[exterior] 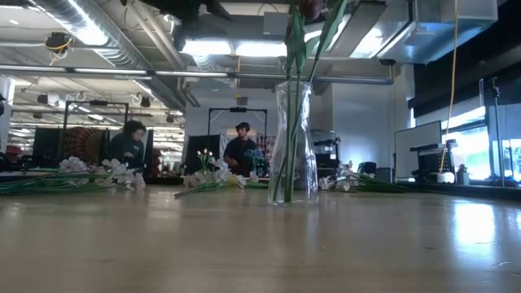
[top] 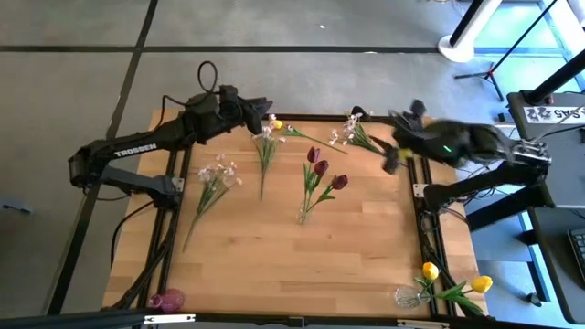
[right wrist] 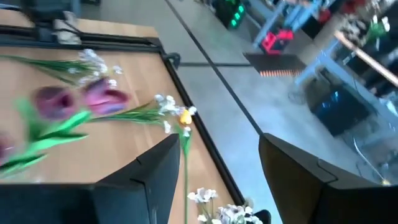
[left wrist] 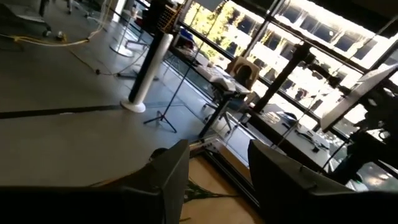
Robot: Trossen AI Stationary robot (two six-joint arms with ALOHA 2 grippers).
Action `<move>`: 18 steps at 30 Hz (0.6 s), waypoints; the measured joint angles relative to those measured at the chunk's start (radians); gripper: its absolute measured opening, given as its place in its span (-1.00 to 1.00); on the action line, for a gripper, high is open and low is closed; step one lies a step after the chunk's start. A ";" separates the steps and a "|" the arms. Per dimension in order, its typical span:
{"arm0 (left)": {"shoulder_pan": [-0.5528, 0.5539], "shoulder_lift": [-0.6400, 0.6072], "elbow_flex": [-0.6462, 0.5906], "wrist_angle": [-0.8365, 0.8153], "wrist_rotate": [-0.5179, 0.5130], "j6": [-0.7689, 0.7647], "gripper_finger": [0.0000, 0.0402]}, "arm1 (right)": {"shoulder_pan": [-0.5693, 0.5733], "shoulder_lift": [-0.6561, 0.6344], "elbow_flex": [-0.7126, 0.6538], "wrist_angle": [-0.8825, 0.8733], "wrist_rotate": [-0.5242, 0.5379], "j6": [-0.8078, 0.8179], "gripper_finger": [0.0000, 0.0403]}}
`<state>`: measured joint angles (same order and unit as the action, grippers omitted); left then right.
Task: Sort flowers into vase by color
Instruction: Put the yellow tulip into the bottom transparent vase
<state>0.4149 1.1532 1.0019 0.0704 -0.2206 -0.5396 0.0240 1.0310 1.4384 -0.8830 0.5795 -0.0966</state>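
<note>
Dark red tulips point(top: 320, 169) stand in a clear glass vase point(exterior: 291, 142) at mid-table. Yellow tulips point(top: 455, 281) stand in a second clear vase point(top: 409, 295) at the near right corner. Sprays of white-pink blossoms lie flat on the wood at the left point(top: 217, 176), at the far middle point(top: 266, 139) beside a small yellow bud point(top: 277, 123), and at the far right point(top: 356, 133). My left gripper point(top: 265, 108) hovers open above the far edge point(left wrist: 217, 149). My right gripper point(top: 391, 161) hangs open above the far right spray point(right wrist: 217, 140). Neither holds anything.
A small pink vase point(top: 167, 299) stands at the near left corner. A black frame point(top: 423, 228) runs along the table's sides. Bare wood point(top: 247, 265) lies between the lying flowers and the near edge. People sit in the room beyond the table point(exterior: 242, 150).
</note>
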 joint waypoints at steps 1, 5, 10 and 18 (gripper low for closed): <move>0.001 -0.010 0.000 -0.017 0.026 0.000 -0.20 | -0.055 0.019 0.000 0.021 -0.041 -0.015 0.09; 0.004 -0.074 0.000 -0.131 0.135 0.000 -0.20 | -0.252 0.106 0.001 0.076 -0.222 -0.074 0.09; -0.011 -0.187 0.000 -0.296 0.189 -0.001 -0.20 | -0.419 0.225 0.001 0.120 -0.403 -0.147 0.09; -0.115 -0.315 0.000 -0.430 0.183 0.000 -0.20 | -0.593 0.429 0.001 0.130 -0.590 -0.330 0.09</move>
<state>0.3004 0.8387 1.0019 -0.3592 -0.0378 -0.5400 -0.5686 1.4605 1.4391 -0.7525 -0.0101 -0.4264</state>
